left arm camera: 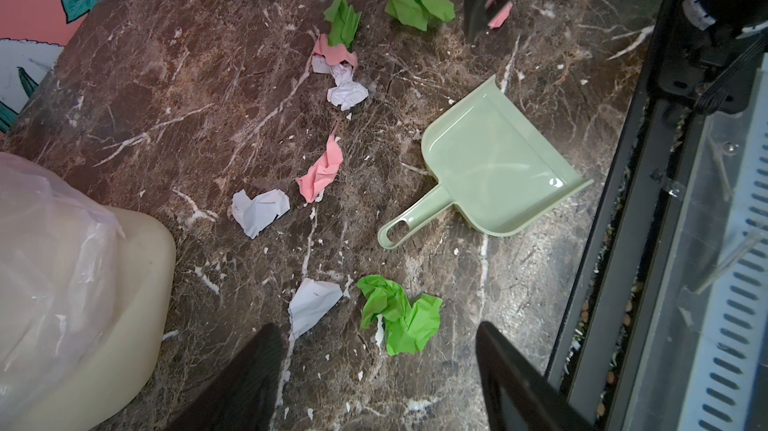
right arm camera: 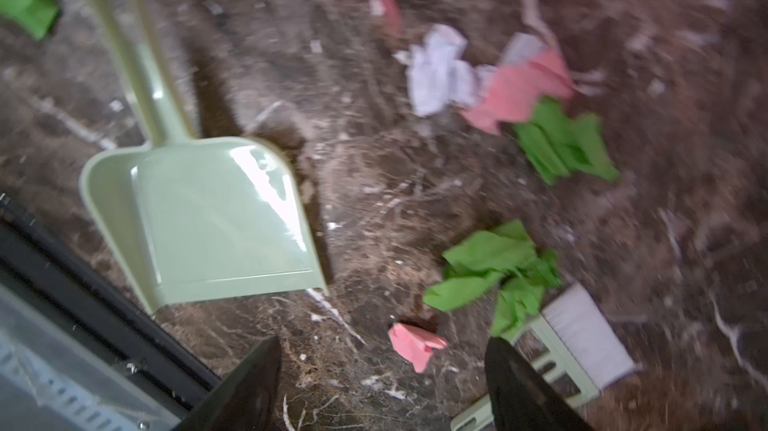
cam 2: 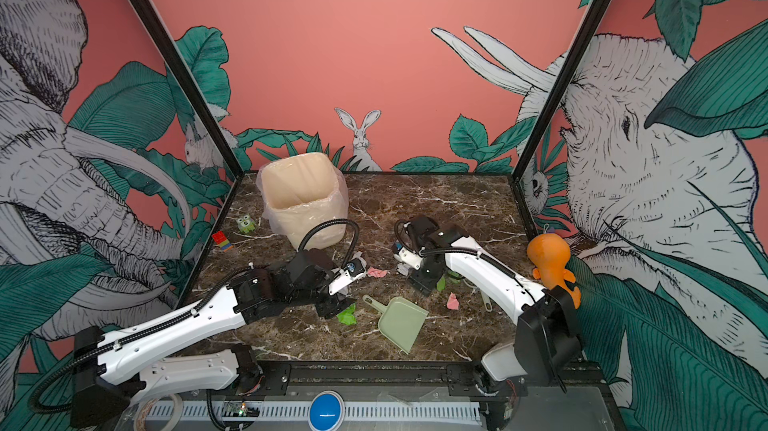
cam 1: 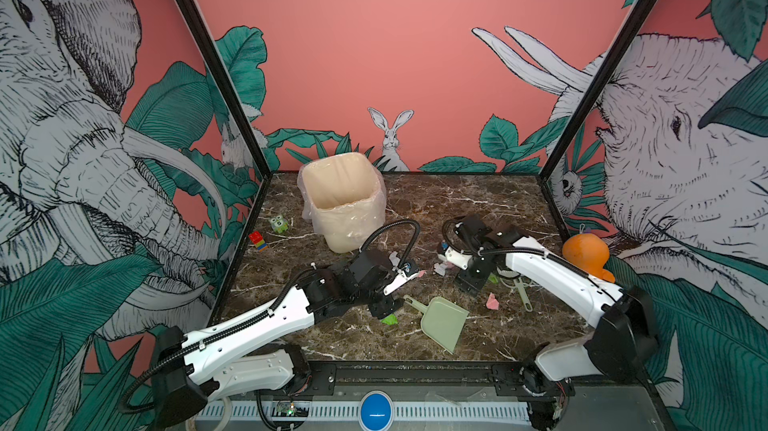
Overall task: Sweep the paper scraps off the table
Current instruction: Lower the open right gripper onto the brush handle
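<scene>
Several paper scraps lie across the middle of the table (cam 1: 478,200): a green one (left arm camera: 399,314), white ones (left arm camera: 313,304) (left arm camera: 259,211), a pink one (left arm camera: 322,173), and a mixed cluster (left arm camera: 338,71). My left gripper (left arm camera: 376,337) hangs open well above the table, beside the green scrap (cam 1: 390,319), with nothing between its fingers. My right gripper (right arm camera: 374,350) is open too, over a small pink scrap (right arm camera: 415,343). More green scraps (right arm camera: 494,267) lie past it. A pale green brush (right arm camera: 582,337) rests on the table beside one right finger.
A pale green dustpan (cam 1: 442,319) lies empty between the arms near the front edge. A bag-lined beige bin (cam 1: 343,200) stands at the back left. A green owl (cam 1: 279,224) and a coloured block (cam 1: 257,240) sit at the left edge, and an orange toy (cam 1: 588,256) at the right.
</scene>
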Robot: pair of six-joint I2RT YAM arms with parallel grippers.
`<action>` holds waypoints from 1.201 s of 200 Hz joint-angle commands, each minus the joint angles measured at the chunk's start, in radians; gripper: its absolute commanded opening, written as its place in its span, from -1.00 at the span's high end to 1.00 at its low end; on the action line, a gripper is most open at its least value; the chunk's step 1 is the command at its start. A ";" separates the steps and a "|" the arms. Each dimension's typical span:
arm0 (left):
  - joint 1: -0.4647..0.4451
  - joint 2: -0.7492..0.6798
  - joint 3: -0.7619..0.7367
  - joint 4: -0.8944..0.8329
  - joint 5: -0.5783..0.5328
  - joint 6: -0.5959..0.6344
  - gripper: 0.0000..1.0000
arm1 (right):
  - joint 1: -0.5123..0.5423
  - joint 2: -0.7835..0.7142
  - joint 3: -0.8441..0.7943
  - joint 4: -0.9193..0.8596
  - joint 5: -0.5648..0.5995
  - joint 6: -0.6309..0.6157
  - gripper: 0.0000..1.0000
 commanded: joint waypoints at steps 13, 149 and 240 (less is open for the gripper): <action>-0.005 0.026 0.015 0.055 0.012 -0.067 -0.54 | -0.198 -0.098 -0.056 -0.024 0.105 0.242 -0.59; -0.004 0.047 -0.001 0.125 0.008 -0.124 -0.68 | -0.662 -0.075 -0.117 0.007 -0.049 0.556 -0.80; -0.003 0.023 -0.017 0.111 0.002 -0.127 -0.70 | -0.755 -0.059 -0.389 0.278 -0.141 0.657 -0.81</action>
